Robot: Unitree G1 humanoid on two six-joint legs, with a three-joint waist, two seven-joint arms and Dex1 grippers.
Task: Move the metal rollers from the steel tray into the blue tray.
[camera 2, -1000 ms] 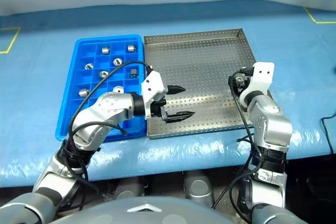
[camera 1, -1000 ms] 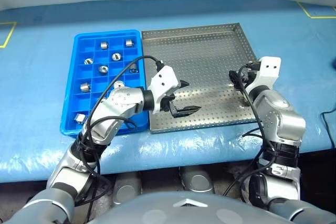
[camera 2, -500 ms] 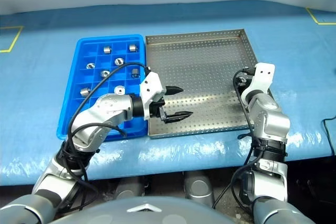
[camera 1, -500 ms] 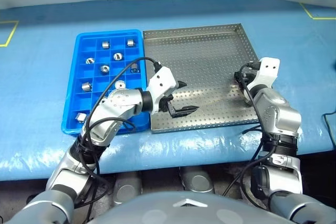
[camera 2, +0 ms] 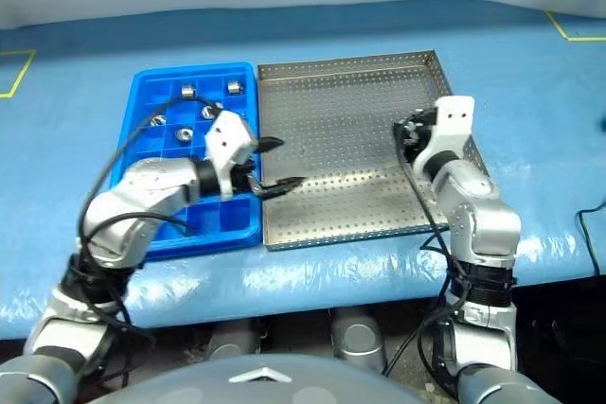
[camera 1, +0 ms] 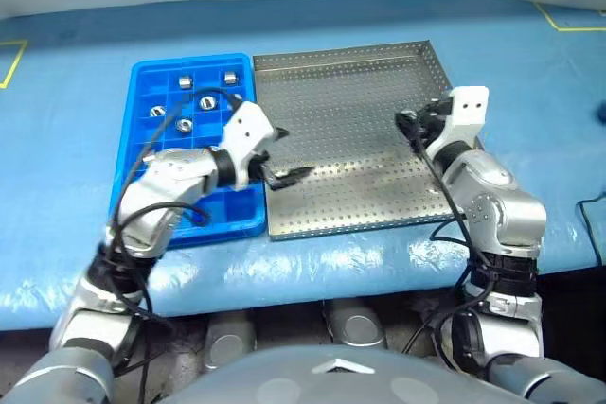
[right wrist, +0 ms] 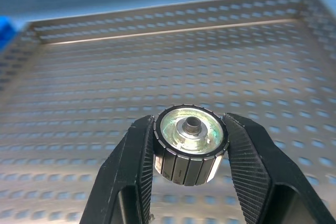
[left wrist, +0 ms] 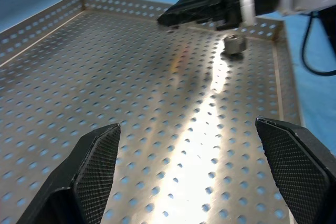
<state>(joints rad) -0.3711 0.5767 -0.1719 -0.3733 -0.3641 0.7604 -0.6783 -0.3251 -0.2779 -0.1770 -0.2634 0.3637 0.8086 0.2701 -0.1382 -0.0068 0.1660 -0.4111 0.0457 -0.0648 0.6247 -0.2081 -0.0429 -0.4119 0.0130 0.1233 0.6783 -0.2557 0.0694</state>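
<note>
Blue-covered table (camera 1: 530, 63), ribbed silver metal roller (right wrist: 190, 145), dark centre hole

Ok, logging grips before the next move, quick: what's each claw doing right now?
Left claw: open, holding nothing.
Right claw: closed on a metal roller.

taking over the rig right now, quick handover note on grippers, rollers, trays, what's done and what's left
Right gripper: fingers shut on a metal roller, held above the steel tray.
Left gripper: open and empty, at the seam between the two trays.
Blue tray: on the robot's left of the steel tray, several rollers sit in its compartments.
Steel tray: the left wrist view shows one roller lying near its rim, under the right gripper.
Done: most rollers moved.
Left: place the held roller in the blue tray, then fetch the last one.
</note>
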